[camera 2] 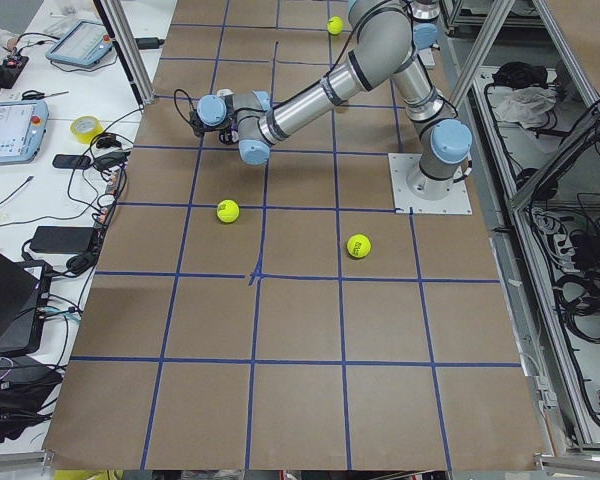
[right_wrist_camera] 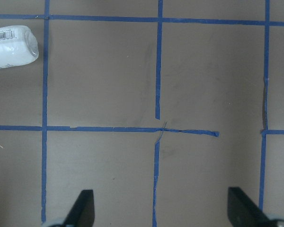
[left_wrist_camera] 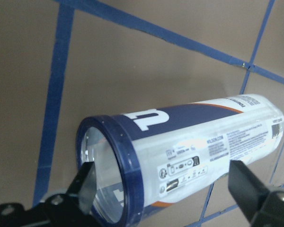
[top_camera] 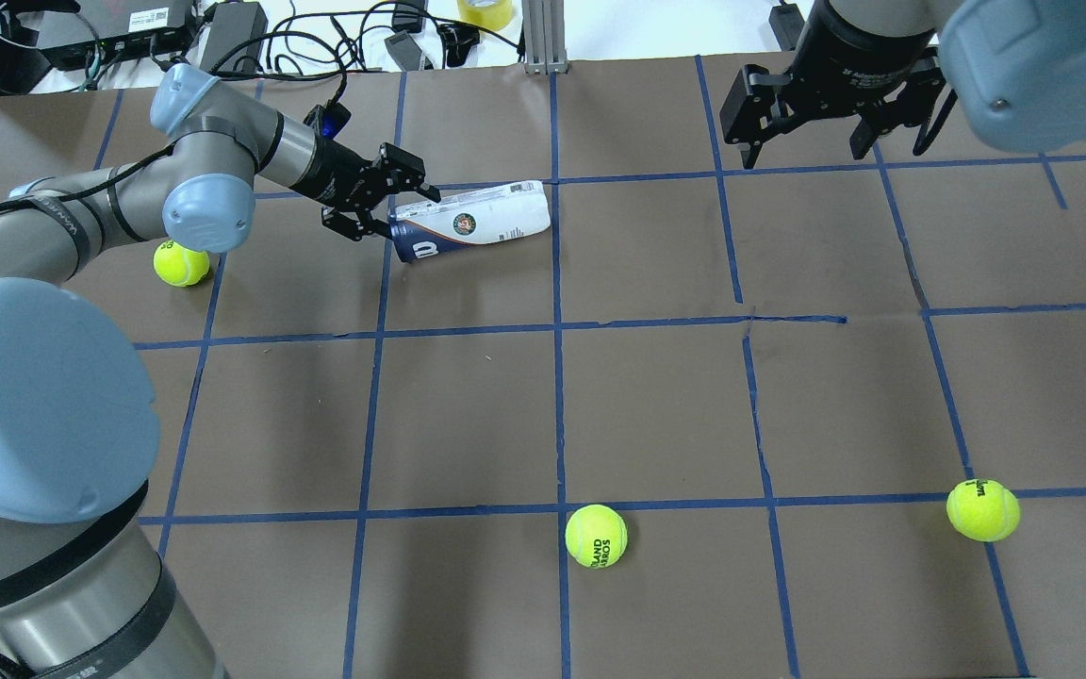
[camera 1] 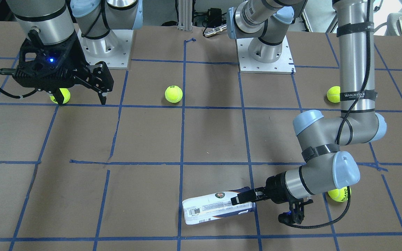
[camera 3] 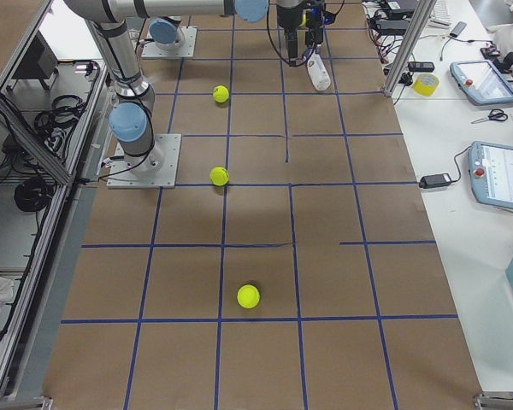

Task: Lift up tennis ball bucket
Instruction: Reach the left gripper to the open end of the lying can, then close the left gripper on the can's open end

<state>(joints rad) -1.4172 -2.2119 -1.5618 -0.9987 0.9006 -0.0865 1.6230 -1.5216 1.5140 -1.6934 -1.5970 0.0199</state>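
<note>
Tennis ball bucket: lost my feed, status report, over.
Tennis ball bucket on its side, unlifted. Left gripper open, jaws at its blue rim. Right gripper open, far off. Nothing blocking.

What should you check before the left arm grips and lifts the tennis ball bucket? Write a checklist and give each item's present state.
1. Tennis ball bucket lies on its side on the table: ok.
2. Left gripper open at the bucket's dark blue rim: ok.
3. Fingers clamped on the rim: not ok, not yet shut.
4. One finger inside the mouth: cannot tell.
5. Right gripper open and apart from the bucket: ok.
6. Nearest tennis ball apart from the bucket: ok.
</note>
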